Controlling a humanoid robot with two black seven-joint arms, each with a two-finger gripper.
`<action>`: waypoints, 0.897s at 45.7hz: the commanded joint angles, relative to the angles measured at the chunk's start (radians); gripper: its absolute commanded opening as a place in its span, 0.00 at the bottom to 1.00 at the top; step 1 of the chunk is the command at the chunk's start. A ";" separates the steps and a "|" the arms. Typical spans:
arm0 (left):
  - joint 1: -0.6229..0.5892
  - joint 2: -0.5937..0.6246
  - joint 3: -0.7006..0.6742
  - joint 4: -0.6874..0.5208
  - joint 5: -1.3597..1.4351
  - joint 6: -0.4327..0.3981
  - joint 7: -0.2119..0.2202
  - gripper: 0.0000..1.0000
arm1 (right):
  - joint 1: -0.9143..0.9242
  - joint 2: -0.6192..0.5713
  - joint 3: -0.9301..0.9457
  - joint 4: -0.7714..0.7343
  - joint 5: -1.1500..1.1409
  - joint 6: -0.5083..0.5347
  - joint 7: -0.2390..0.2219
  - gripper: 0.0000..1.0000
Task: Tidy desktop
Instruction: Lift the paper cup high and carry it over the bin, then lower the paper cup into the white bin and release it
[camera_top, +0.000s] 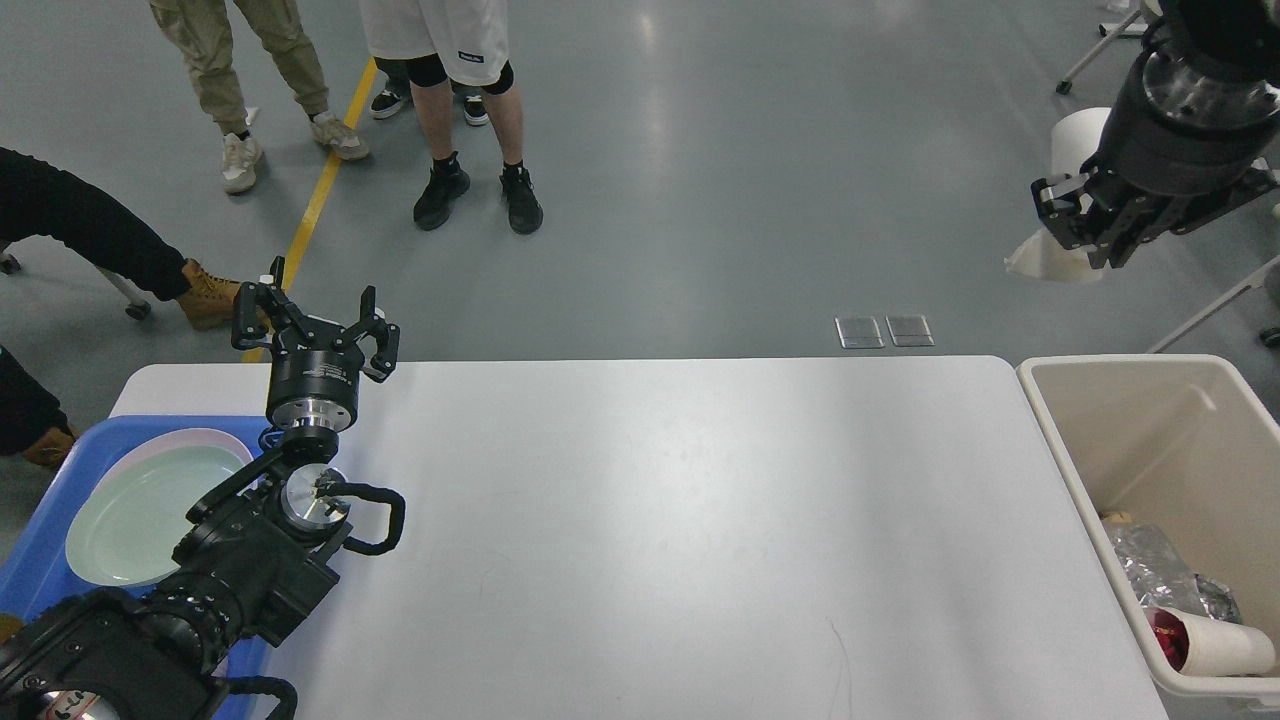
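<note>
The white tabletop fills the middle of my view. My right gripper, raised beyond the beige bin, clamps a white paper cup. I judge the next move is lowering it over the bin. My left gripper stands open, holding nothing.

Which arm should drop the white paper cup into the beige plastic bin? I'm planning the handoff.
Right. The right gripper already grips the white paper cup, raised beyond the beige plastic bin. The left gripper is open, far across the desktop.
</note>
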 joint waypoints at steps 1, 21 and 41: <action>0.000 0.000 0.000 0.000 0.000 0.000 0.000 0.96 | 0.071 -0.001 -0.002 -0.001 0.047 0.000 0.003 0.00; 0.000 0.000 0.000 0.000 0.000 -0.002 0.000 0.96 | -0.093 -0.100 -0.184 -0.340 0.030 0.000 0.000 0.00; 0.000 0.000 0.000 0.000 0.000 0.000 0.000 0.96 | -0.710 -0.114 -0.183 -0.796 -0.011 -0.012 0.001 0.00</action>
